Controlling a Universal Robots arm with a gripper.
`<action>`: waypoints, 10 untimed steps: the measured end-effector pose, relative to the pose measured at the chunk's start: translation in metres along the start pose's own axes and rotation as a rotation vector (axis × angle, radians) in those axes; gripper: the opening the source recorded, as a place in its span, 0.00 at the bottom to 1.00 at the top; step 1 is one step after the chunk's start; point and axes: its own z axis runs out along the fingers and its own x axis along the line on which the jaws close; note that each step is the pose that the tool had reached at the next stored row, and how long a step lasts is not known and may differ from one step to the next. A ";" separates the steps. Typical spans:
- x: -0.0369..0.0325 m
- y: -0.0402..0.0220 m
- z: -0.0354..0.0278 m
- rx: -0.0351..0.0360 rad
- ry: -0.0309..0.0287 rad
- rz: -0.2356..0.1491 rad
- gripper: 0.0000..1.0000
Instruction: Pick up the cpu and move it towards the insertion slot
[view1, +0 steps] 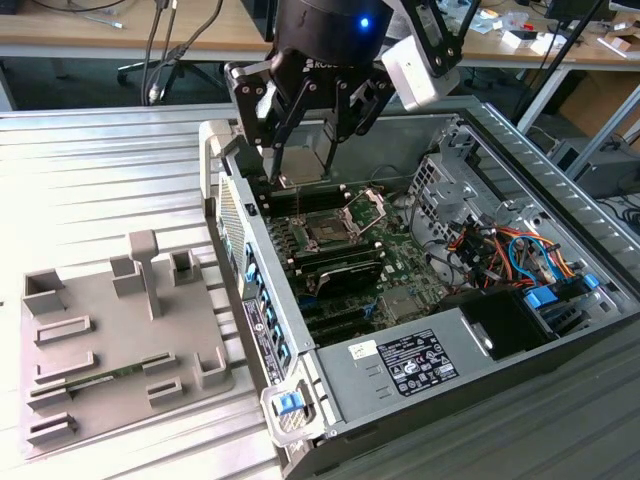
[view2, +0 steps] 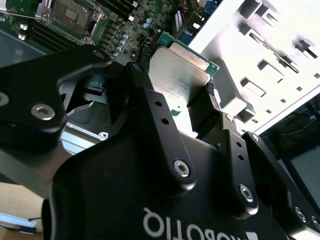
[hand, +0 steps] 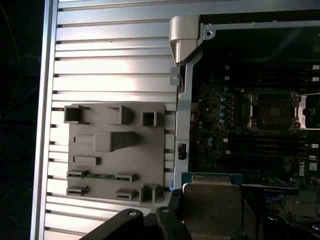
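Clamping hand (view1: 303, 150) hiding cpu (view2: 176, 75) edges

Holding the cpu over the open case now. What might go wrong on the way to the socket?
The cpu is pinched by its edges between the fingers; a jolt might tilt or drop it onto the circuit board. The gripper hangs close to the case wall, so a sideways move may clip it. The insertion slot has its raised frame standing open; a low approach might catch it.

Robotics lab: opened computer case (view1: 218, 160), cluttered desks (view1: 60, 30).
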 end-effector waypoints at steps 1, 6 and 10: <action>-0.0013 0.0000 0.0000 0.0000 0.0000 0.000 0.55; -0.0064 -0.0001 0.0000 0.0000 0.0001 0.000 0.55; -0.0110 -0.0002 0.0000 0.0000 0.0002 0.000 0.55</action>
